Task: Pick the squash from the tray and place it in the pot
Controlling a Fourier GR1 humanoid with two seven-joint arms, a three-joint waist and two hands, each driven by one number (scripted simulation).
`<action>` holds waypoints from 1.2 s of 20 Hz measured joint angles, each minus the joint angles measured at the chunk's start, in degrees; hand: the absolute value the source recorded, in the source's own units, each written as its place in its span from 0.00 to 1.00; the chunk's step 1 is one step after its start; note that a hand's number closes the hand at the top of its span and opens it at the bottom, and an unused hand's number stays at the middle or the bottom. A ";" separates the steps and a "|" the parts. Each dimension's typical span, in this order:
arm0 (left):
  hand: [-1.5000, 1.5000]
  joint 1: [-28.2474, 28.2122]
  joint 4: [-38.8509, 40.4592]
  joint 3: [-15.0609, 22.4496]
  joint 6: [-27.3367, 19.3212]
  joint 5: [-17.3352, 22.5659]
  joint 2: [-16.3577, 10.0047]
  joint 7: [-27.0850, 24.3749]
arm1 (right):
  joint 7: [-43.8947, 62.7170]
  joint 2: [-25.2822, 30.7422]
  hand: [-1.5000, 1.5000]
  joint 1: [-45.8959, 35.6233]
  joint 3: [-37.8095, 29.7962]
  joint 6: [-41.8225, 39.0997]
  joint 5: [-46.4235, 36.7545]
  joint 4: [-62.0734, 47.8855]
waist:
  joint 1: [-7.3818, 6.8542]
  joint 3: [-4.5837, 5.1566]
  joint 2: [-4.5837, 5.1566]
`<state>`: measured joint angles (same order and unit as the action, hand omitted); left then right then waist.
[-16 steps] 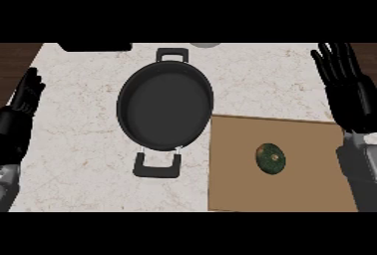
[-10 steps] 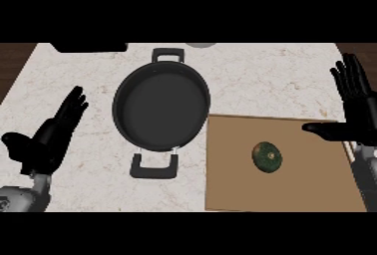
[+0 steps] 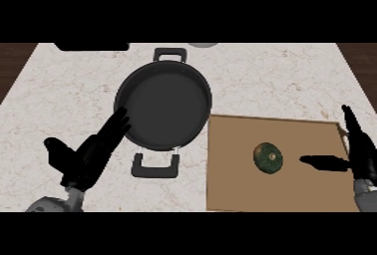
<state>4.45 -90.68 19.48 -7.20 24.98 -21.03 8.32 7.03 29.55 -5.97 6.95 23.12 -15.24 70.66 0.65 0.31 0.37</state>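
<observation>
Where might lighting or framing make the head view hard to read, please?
Head view: even light, no glare; the pot is black inside, showing no detail; the squash stands out on the tan tray; the right hand is cropped at the right edge.

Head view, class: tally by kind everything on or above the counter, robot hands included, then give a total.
Pot: 1
Tray: 1
Squash: 1
Robot hands: 2, left robot hand and right robot hand
Items cut off at the far edge: 2, dark object and grey object
Total: 7
</observation>
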 measured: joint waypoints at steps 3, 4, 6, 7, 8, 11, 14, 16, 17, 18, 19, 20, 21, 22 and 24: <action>0.50 -0.31 -1.16 0.38 -0.14 0.64 0.51 1.88 | 10.71 1.76 0.00 0.60 4.52 -0.75 -6.35 6.23 | -0.02 -0.02 -0.46; 0.50 0.03 -0.89 0.09 0.09 0.85 0.47 2.23 | 14.66 2.35 0.00 0.58 5.75 -1.66 -8.06 8.97 | 0.07 -0.02 -0.53; 0.50 -0.38 -1.00 -0.13 0.50 1.11 0.47 2.34 | 22.44 3.60 0.00 0.69 7.64 -4.37 -10.31 15.65 | 0.23 -0.02 -0.71; 0.50 -0.51 -0.78 -0.34 0.87 1.31 0.50 2.21 | 26.29 4.33 0.00 1.00 8.26 -6.02 -10.98 19.16 | 0.36 -0.01 -0.76; 0.50 -0.95 -1.37 -0.21 0.87 1.31 0.49 2.43 | 30.43 4.87 0.00 0.70 8.83 -7.88 -11.52 22.40 | 0.32 -0.01 -0.85; 0.50 -1.66 -1.58 0.06 0.79 0.74 1.02 2.02 | 41.72 6.33 0.00 -0.22 9.20 -14.36 -10.29 31.61 | 0.30 -0.04 -0.88; 0.50 -1.86 -2.45 0.06 1.08 0.90 1.04 2.92 | 51.87 6.13 0.00 -2.61 9.42 -20.06 -7.90 38.42 | -0.05 -0.09 -0.81; 0.50 -0.90 -1.98 -0.36 1.26 0.98 1.36 3.26 | 56.14 5.49 0.00 -4.27 9.49 -22.32 -6.69 41.67 | -0.15 -0.10 -0.73; 0.50 -0.78 -0.96 -0.45 1.75 0.82 1.54 2.77 | 57.58 5.06 0.00 -4.87 9.59 -22.91 -6.56 42.71 | -0.20 -0.11 -0.67; 0.50 -0.52 -0.53 -0.60 1.92 0.79 1.84 2.60 | 58.91 4.87 0.00 -5.17 9.47 -23.45 -6.31 43.98 | -0.20 -0.11 -0.64; 0.50 -0.46 0.00 -0.63 2.22 0.60 1.94 2.36 | 60.02 4.07 0.00 -5.72 9.94 -23.85 -6.37 44.65 | -0.30 -0.12 -0.61; 0.50 -0.10 -0.04 -0.69 2.36 0.50 1.90 2.65 | 60.97 3.09 0.00 -6.80 10.27 -24.20 -6.36 44.69 | -0.48 -0.13 -0.57; 0.50 0.06 -0.30 -0.61 2.37 0.46 2.09 3.08 | 61.24 2.27 0.00 -7.15 10.16 -24.41 -6.19 44.17 | -0.59 -0.14 -0.54; 0.50 -0.07 -0.65 -0.62 2.40 0.30 2.00 3.34 | 61.68 1.03 0.00 -7.29 10.83 -24.43 -6.89 44.09 | -0.69 -0.16 -0.53; 0.50 -0.15 -1.29 -0.44 2.09 -0.12 2.57 3.73 | 61.92 -0.73 0.00 -7.88 10.77 -24.65 -7.45 43.66 | -0.78 -0.20 -0.50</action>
<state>4.30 -91.97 19.05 -5.12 24.86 -18.46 12.05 68.95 28.83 -13.85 17.72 -1.53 -22.69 114.31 -0.13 0.11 -0.13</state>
